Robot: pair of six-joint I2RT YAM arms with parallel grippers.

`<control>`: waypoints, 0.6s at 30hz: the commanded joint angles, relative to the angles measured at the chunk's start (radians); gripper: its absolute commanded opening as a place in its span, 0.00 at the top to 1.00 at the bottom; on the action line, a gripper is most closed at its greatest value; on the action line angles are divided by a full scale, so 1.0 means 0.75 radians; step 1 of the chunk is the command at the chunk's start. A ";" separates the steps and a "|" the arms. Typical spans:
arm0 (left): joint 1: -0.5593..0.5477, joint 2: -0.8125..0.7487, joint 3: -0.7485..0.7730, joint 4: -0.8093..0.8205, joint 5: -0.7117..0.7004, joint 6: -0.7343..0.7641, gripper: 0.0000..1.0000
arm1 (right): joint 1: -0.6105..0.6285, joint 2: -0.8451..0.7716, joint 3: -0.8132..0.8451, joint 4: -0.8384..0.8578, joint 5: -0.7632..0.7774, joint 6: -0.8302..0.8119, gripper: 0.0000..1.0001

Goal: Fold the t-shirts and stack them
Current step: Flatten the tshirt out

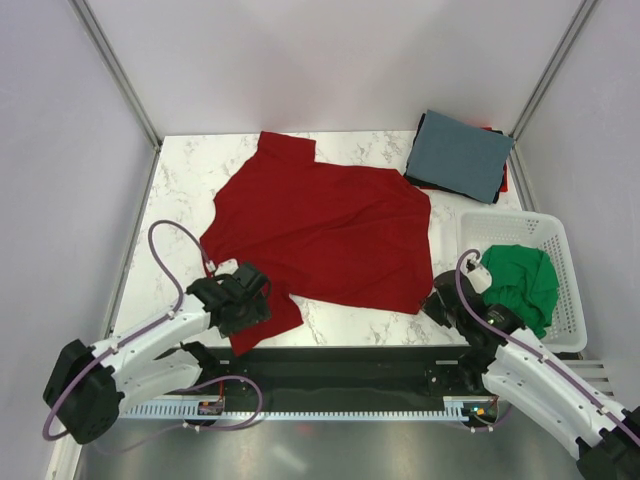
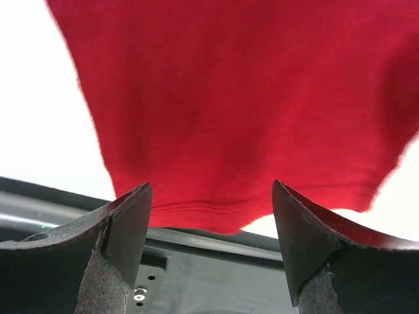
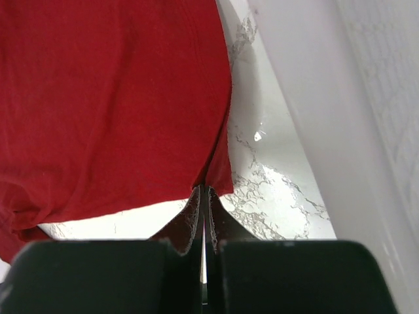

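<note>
Red t-shirt (image 1: pixel 325 235) lying spread flat on the marble table (image 1: pixel 180 170)
It is running left to right, hem facing the basket (image 1: pixel 560 225); right gripper (image 3: pixel 204 193) is pinching its near hem corner, left gripper (image 2: pixel 211 186) is hovering wide-apart at the near sleeve.

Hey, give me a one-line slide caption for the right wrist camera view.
Right gripper shut on a corner of the red t-shirt spread on the marble table, white basket alongside.
</note>
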 commanded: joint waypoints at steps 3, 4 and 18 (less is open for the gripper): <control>-0.027 0.089 -0.026 0.020 -0.097 -0.210 0.20 | -0.001 -0.012 -0.010 0.078 -0.004 -0.046 1.00; -0.027 0.113 -0.028 0.034 -0.093 -0.210 0.21 | -0.001 -0.016 -0.012 0.080 -0.002 -0.048 1.00; -0.027 0.220 -0.024 0.215 -0.068 -0.079 0.88 | -0.001 -0.026 -0.013 0.080 -0.004 -0.052 1.00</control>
